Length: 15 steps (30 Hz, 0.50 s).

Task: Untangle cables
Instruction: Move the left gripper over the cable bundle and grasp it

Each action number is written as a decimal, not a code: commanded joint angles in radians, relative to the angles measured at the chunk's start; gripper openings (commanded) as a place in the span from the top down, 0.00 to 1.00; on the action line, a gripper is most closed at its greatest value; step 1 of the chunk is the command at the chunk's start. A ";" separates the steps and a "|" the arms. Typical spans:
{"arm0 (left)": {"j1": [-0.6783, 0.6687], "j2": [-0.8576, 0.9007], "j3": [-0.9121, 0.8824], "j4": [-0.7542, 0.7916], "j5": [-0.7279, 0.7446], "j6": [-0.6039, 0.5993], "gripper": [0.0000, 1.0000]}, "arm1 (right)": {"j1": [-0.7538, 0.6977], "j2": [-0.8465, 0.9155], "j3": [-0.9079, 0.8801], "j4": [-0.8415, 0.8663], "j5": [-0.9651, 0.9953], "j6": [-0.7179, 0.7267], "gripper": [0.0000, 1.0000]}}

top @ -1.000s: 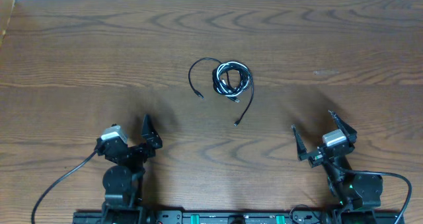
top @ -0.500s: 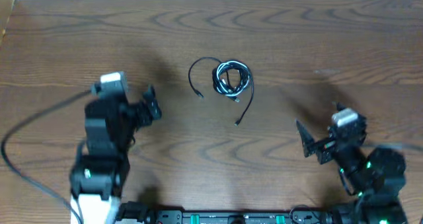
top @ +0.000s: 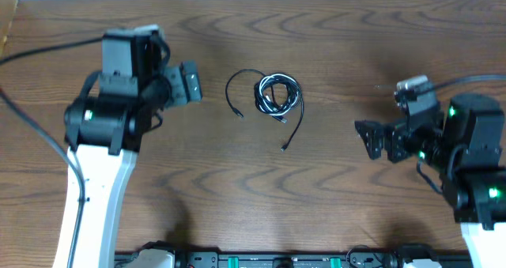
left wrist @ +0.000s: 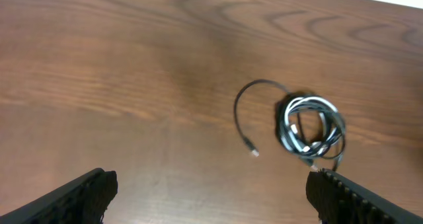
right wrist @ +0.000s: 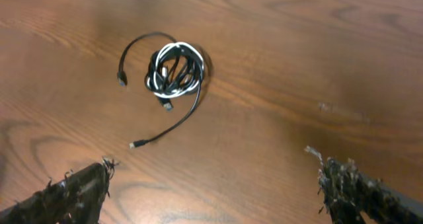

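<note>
Neither arm has touched anything yet, so the step in hand looks like the reach toward the tangle. The left fingers are spread wide and hold nothing, and the right fingers are likewise spread and hold nothing. The thin black cable and the shorter white cable lie on the tabletop, wound round each other in tight loops. They sit roughly midway between the two pairs of fingers and well apart from both. From the left fingers the loops lie ahead and off toward the right-hand finger, with one black tail curving out on the nearer side. From the right fingers they lie ahead and toward the left-hand finger, with the other, longer black tail trailing back toward those fingers and ending in a small plug. To do this well, each arm should probably go for a different part instead of both diving into the knot: one pair of fingers settling on the white loops to pin them, the other taking a free black tail close to its plug. The cables are thin and lie flat, so the fingers should come down low, straddling the strand squarely before closing, and any pull should be slow and outward so the loops open and do not cinch
</note>
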State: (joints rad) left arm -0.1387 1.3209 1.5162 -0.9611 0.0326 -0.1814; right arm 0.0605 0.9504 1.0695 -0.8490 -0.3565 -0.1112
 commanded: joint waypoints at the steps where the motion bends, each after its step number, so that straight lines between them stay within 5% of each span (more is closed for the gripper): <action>1: -0.005 0.053 0.043 0.002 0.036 0.013 0.03 | -0.005 0.056 0.049 0.008 -0.025 0.014 0.01; 7: -0.005 0.085 0.043 0.014 0.085 0.006 0.03 | -0.004 0.105 0.049 -0.002 -0.214 0.043 0.01; 15: -0.111 0.195 0.043 0.069 0.135 0.071 0.14 | -0.005 0.138 0.048 -0.005 -0.187 0.045 0.03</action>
State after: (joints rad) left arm -0.1963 1.4544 1.5410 -0.8986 0.1429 -0.1509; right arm 0.0605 1.0790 1.1007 -0.8501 -0.5301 -0.0814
